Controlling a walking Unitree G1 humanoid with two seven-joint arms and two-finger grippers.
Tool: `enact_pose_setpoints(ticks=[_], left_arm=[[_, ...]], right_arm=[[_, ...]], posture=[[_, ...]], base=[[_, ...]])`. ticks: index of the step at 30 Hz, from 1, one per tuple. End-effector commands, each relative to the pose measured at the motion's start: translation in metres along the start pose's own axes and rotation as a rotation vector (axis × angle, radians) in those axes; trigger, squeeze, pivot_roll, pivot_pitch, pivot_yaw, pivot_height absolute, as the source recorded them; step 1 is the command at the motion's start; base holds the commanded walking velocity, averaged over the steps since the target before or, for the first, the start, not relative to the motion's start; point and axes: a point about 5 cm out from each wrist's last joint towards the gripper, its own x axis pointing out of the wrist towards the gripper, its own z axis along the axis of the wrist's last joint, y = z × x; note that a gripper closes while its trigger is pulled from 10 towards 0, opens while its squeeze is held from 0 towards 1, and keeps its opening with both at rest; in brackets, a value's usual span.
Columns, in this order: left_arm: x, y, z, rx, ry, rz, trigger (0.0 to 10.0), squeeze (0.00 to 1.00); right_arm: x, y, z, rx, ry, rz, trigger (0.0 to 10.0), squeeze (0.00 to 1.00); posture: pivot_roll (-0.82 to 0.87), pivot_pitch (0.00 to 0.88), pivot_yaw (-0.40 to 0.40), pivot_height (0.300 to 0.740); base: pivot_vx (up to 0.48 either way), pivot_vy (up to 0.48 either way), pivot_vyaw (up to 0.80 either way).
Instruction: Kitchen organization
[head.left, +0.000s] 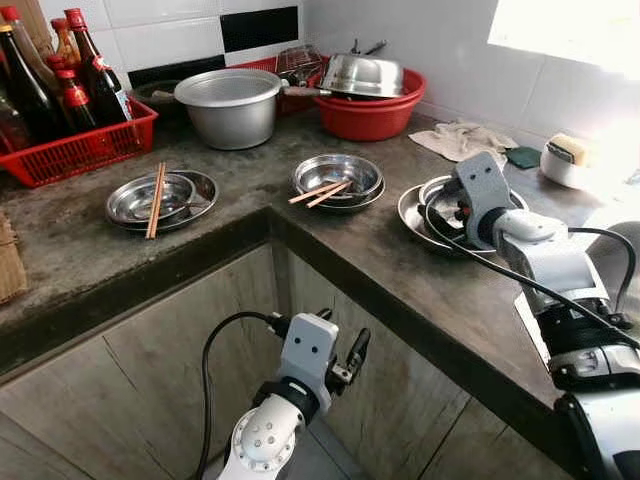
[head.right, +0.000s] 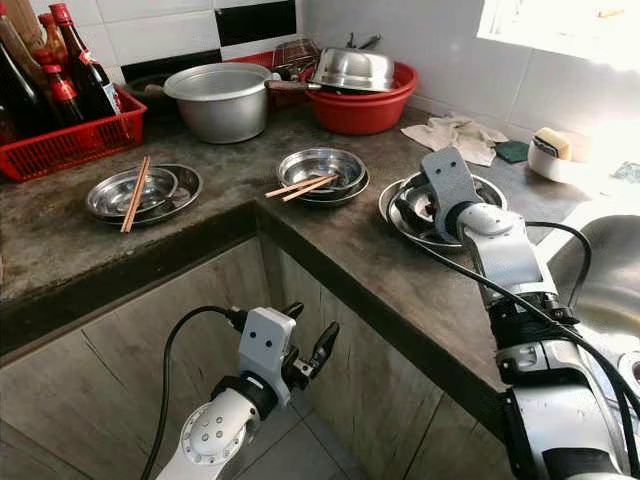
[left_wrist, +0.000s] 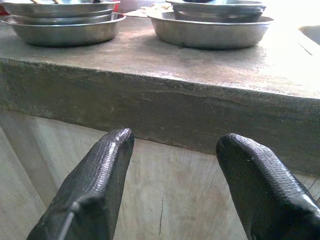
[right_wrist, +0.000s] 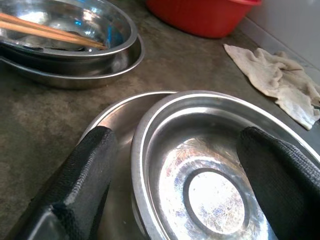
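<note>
No readable text, label, brand, number or sign anywhere. Bottles in red basket carry labels, but print too small and blurred to read. Steel bowls, pot, red basin and surface bear no visible markings. Robot arm housings plain, no lettering legible.

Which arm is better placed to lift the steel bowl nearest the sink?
Right. The right tool is open, its fingers either side of the rim of the steel bowl on the countertop. The left tool hangs below the counter edge, facing the cabinet front.
</note>
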Motion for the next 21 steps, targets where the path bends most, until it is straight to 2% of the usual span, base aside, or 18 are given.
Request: enact_pose_setpoints(ticks=[1,2,3,4,6,7,8,21], left_arm=[[-0.0004,0.0008,0.0031,-0.007,-0.010,0.001,10.0,0.00],[-0.0001,0.0012,0.0036,-0.007,-0.011,0.003,10.0,0.00],[-0.0001,0.0012,0.0036,-0.007,-0.011,0.003,10.0,0.00],[-0.0001,0.0013,0.0034,-0.005,-0.010,0.002,10.0,0.00],[-0.0001,0.0016,0.0038,-0.005,-0.011,0.004,10.0,0.00],[-0.0001,0.0020,0.0039,-0.003,-0.011,0.005,10.0,0.00],[-0.0003,0.0023,0.0036,-0.002,-0.009,0.006,10.0,0.00],[0.0013,0.0020,0.0045,-0.002,-0.014,0.011,10.0,0.00]], right_arm=[[0.0006,-0.0022,0.0028,-0.043,0.012,0.007,9.5,0.00],[0.0013,-0.0025,0.0014,-0.056,0.023,-0.001,0.4,0.00],[0.0013,-0.0025,0.0014,-0.056,0.023,-0.001,0.4,0.00],[0.0019,-0.0030,-0.0008,-0.055,0.040,-0.002,0.0,0.00],[0.0022,-0.0029,-0.0013,-0.055,0.052,0.006,0.0,0.00],[0.0026,-0.0026,-0.0015,-0.059,0.064,0.015,6.0,0.00],[0.0036,-0.0031,-0.0024,-0.068,0.078,0.010,10.0,0.00],[0.0102,-0.0069,-0.0067,-0.142,0.163,0.005,10.0,0.00]], posture=[[0.12,0.015,-0.053,0.740],[0.12,0.016,-0.053,0.740],[0.12,0.016,-0.053,0.740],[0.12,0.014,-0.052,0.740],[0.12,0.016,-0.054,0.740],[0.12,0.016,-0.054,0.740],[0.12,0.016,-0.052,0.740],[0.12,0.012,-0.060,0.740]], base=[[0.000,0.000,0.00],[0.000,0.000,0.00],[0.000,0.000,0.00],[0.000,0.000,0.00],[0.000,0.000,0.00],[0.000,0.000,0.00],[0.000,0.000,0.00],[0.000,0.000,0.00]])
